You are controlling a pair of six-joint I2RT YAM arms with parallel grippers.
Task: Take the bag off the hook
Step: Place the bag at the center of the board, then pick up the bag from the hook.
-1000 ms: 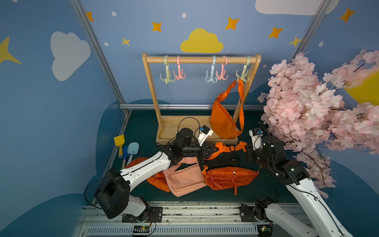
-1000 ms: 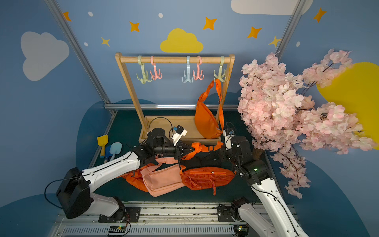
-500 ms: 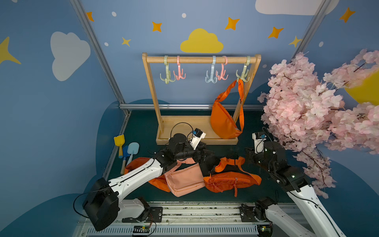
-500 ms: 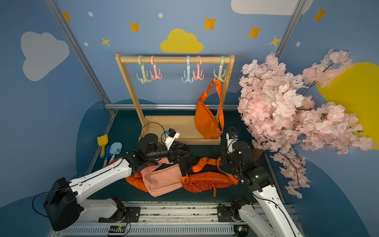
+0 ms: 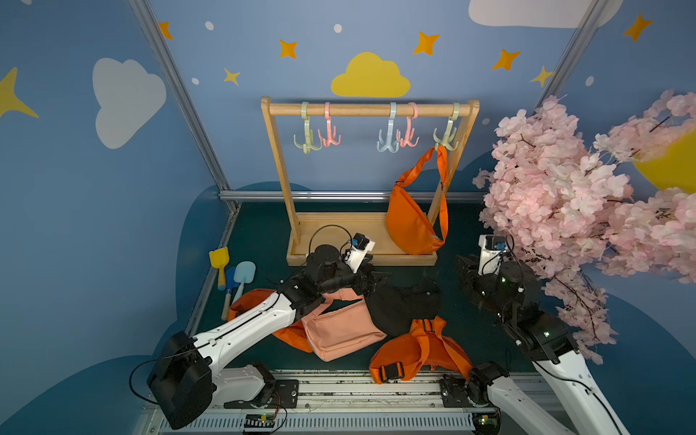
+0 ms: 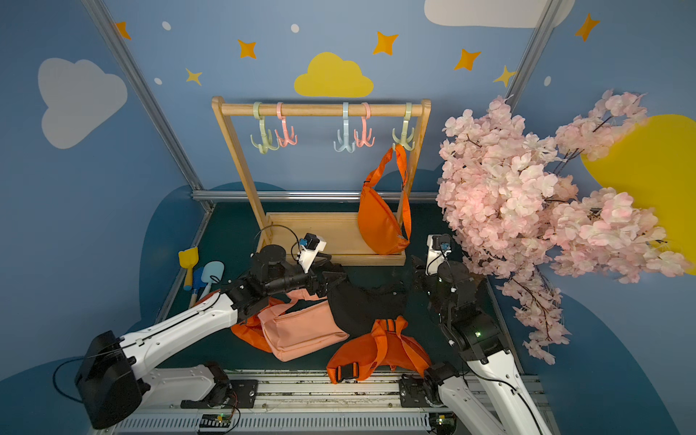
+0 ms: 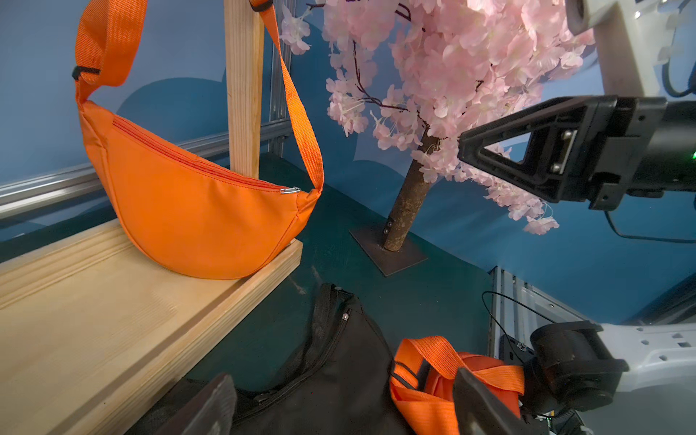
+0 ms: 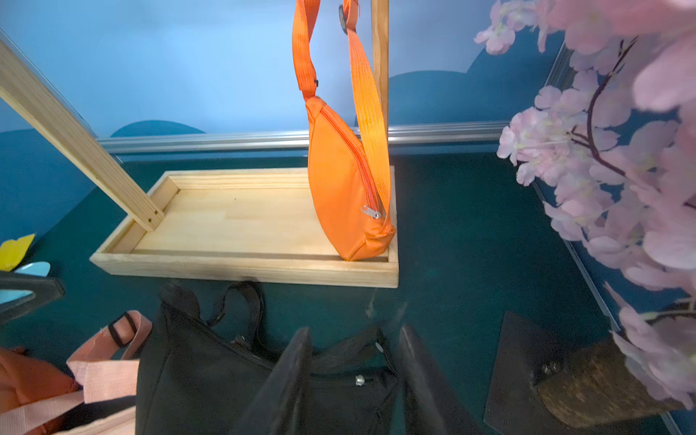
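On the green end hook (image 5: 446, 137) the orange bag (image 5: 412, 222) hangs by a woven strap: smooth crescent pouch, zipped top, bottom touching the wooden base (image 8: 244, 218). Left fingers (image 7: 216, 403) spread wide and empty. Right fingers (image 8: 290, 376) parted and empty, above a black bag (image 8: 211, 376).

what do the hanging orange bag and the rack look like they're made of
Orange bag: probably smooth synthetic fabric with a slight sheen and stitched seams. Its strap shows ribbed woven webbing. Rack: pale wood with visible grain, matte, seemingly unpainted.
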